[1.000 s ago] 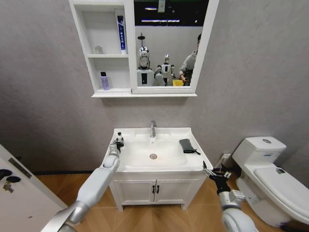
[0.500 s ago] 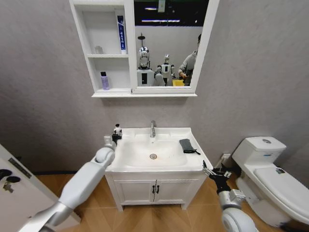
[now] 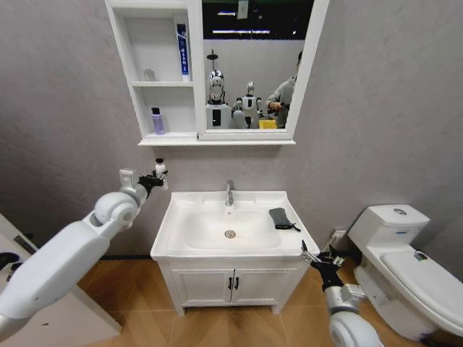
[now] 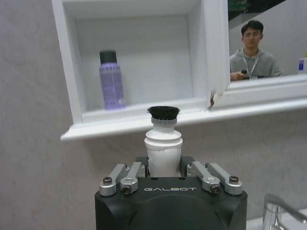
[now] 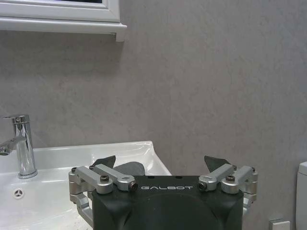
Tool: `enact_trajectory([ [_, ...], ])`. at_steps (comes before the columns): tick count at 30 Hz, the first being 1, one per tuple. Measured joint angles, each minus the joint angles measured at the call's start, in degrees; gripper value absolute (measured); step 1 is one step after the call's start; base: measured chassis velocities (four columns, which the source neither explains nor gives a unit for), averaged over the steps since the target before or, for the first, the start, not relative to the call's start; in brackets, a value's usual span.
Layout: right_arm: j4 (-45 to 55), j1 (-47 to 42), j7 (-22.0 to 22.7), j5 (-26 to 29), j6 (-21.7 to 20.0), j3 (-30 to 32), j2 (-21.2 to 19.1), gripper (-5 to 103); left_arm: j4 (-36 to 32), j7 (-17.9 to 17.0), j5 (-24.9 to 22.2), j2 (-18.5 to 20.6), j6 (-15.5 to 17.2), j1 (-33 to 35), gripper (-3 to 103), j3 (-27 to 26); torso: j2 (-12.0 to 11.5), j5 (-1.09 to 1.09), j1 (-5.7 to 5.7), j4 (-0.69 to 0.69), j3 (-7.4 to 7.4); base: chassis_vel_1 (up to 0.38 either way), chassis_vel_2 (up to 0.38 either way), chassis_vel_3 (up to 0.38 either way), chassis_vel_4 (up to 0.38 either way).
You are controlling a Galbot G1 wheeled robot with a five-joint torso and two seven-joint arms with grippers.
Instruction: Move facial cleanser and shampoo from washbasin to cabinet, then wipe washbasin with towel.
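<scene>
Your left gripper [image 3: 157, 174] is clamped on a white bottle [image 4: 163, 143], upright, just below and left of the cabinet [image 3: 155, 137]. The towel [image 3: 281, 217] lies on the washbasin [image 3: 217, 249]; your right gripper [image 3: 318, 262], fingers apart, waits nearer it.

Glossy ceramic washbasin [image 3: 239, 230] with a shiny chrome tap [image 3: 229, 193]; matt dark cloth towel [image 3: 281, 217].

The white bottle [image 4: 163, 148] held by the left gripper [image 4: 163, 165] was hidden below its shoulder by the gripper body. In the right wrist view the towel [image 5: 127, 168] was mostly covered by the right gripper [image 5: 162, 165]. The cabinet [image 3: 153, 87] lost its top at the frame's edge.
</scene>
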Motion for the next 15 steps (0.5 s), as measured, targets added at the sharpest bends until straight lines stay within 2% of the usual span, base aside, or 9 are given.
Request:
enact_trajectory([
  [3,0.6,-0.3,0.1,0.0,0.0,0.5,-0.2,100,3.2,-2.3,-4.7,-1.5,2.1,-12.7,32,6.3,0.0,0.01,0.00,-0.01,0.00,0.000,0.000,0.000,0.000],
  [4,0.6,-0.3,0.1,0.0,0.0,0.5,-0.2,100,3.2,-2.3,-4.7,-1.5,2.1,-12.7,32,6.3,0.0,0.01,0.00,-0.01,0.00,0.000,0.000,0.000,0.000],
  [5,0.7,-0.5,0.1,0.0,0.0,0.7,-0.2,100,6.2,-2.6,-5.6,-3.1,2.6,-18.1,32,9.5,0.0,0.01,0.01,-0.02,0.01,0.000,0.000,0.000,0.000],
  [6,0.7,-0.5,0.1,0.0,0.0,0.7,-0.2,100,6.2,-2.6,-5.6,-3.1,2.6,-18.1,32,9.5,0.0,0.01,0.01,-0.02,0.01,0.000,0.000,0.000,0.000],
  [8,0.8,-0.6,0.1,0.1,0.1,1.0,0.0,100,10.2,-3.0,-6.7,-5.7,2.9,-23.2,32,11.9,0.0,0.04,0.01,-0.02,0.01,0.000,0.000,0.000,0.000],
  [10,0.8,-0.6,0.1,0.1,0.1,1.1,0.1,100,11.0,-3.0,-6.7,-6.2,2.9,-24.0,32,12.2,0.0,0.03,0.01,-0.02,0.01,0.000,0.000,0.000,0.000],
  [11,0.9,-0.8,0.0,0.2,0.3,1.4,0.2,100,14.2,-3.0,-6.5,-8.2,3.0,-26.5,32,13.4,0.0,0.01,0.01,0.00,0.01,0.000,0.000,0.000,0.000],
  [15,0.9,-0.9,-0.1,0.3,0.4,1.6,0.1,100,17.8,-2.6,-5.3,-10.6,3.0,-28.7,32,14.8,0.0,0.02,0.01,0.01,0.01,0.000,0.000,0.000,0.000],
])
